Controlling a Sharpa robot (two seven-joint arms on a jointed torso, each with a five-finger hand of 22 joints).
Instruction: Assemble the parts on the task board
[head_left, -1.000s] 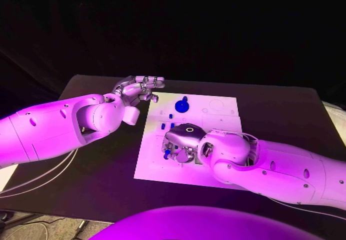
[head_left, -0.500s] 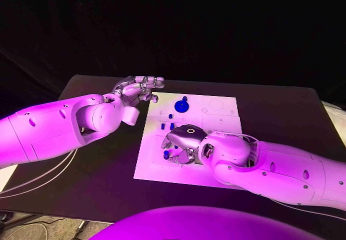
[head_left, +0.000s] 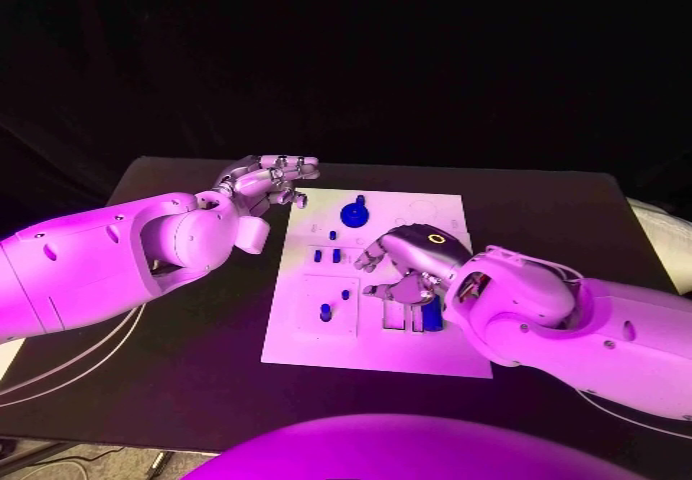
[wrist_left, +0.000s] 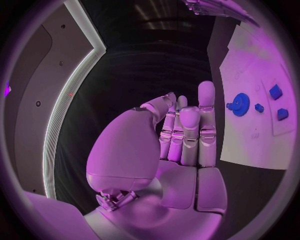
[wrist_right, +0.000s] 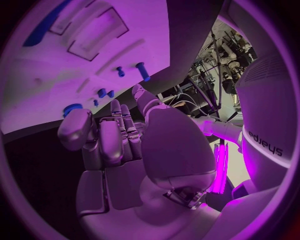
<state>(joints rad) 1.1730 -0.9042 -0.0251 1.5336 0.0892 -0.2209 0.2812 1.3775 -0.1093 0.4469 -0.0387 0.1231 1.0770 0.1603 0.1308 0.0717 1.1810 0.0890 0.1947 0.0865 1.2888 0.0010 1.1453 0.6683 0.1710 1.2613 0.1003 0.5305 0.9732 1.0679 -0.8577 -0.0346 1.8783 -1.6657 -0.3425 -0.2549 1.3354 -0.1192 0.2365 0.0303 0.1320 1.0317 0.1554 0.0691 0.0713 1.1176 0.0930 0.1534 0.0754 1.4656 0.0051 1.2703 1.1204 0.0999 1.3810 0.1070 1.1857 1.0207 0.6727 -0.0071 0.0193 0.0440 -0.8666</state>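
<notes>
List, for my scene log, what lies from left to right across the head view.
left hand → task board, with the blue gear at its far end → right hand

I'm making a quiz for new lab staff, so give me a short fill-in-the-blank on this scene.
1. The task board is a ____ plate on the black table.
2. The round blue gear lies on the board's far part, nearer the ____ hand.
3. The right hand hovers over the board and holds ____.
4. The small parts on the board are ____ in colour.

Missing words: white; left; nothing; blue
</notes>
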